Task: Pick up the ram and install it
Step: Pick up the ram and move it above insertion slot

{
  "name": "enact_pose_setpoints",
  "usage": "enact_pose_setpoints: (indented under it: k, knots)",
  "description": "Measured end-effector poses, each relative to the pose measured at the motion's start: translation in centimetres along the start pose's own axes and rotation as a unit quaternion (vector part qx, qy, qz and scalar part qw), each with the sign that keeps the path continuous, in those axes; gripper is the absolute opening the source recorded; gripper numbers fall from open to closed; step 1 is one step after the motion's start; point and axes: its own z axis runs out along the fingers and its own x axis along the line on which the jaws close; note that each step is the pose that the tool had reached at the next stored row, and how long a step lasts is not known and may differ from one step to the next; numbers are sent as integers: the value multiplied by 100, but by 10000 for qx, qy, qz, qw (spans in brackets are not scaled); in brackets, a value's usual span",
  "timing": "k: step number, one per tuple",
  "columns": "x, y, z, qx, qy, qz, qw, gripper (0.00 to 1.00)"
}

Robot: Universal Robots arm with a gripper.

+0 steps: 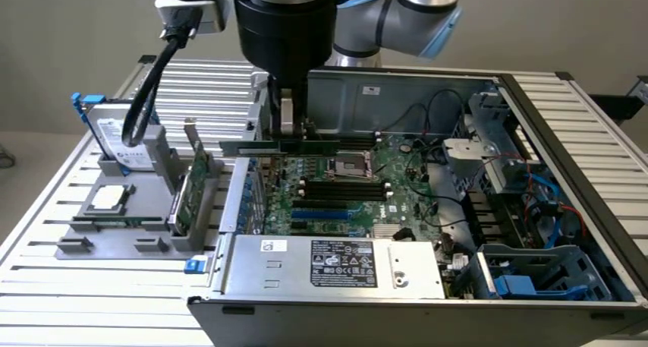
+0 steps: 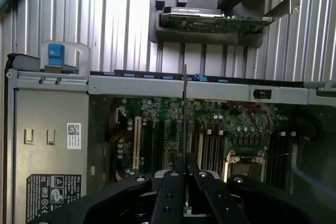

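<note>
The end effector (image 1: 294, 137) is clamped on the ram (image 1: 243, 145), its fingers (image 2: 171, 182) pressed against both flat faces at about mid-length. The ram is a long, thin, narrow green board. In the exterior view it lies level with its long edge down. In the wrist view it shows edge-on as a thin dark line (image 2: 185, 108). It hangs over the open computer case (image 1: 567, 210), above the motherboard (image 1: 405, 199), near the black memory slots (image 1: 344, 189) and not seated in one.
</note>
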Motion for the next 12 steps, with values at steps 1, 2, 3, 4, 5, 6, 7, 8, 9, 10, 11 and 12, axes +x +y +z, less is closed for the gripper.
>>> enact_pose_setpoints:
  k: [1,2,3,4,5,6,7,8,9,10,11,12]
  knots:
    - [-12,-46,7,-1,16,0,10000,13]
    - [-25,-91,14,-2,34,1,10000,13]
    - [-39,-138,22,-2,52,1,10000,13]
    - [-53,-184,29,-3,70,1,10000,13]
    - [-67,-229,37,-4,88,2,10000,13]
    - [-82,-273,45,-5,106,2,9999,13]
    - [-98,-316,52,-6,124,3,9999,13]
    - [-119,-360,62,-7,141,2,9999,13]
    - [-141,-395,72,-7,154,3,9999,13]
    - [-169,-433,83,-8,168,3,9999,13]
    - [-195,-465,95,-9,179,4,9998,13]
    - [-216,-497,107,-9,185,4,9998,13]
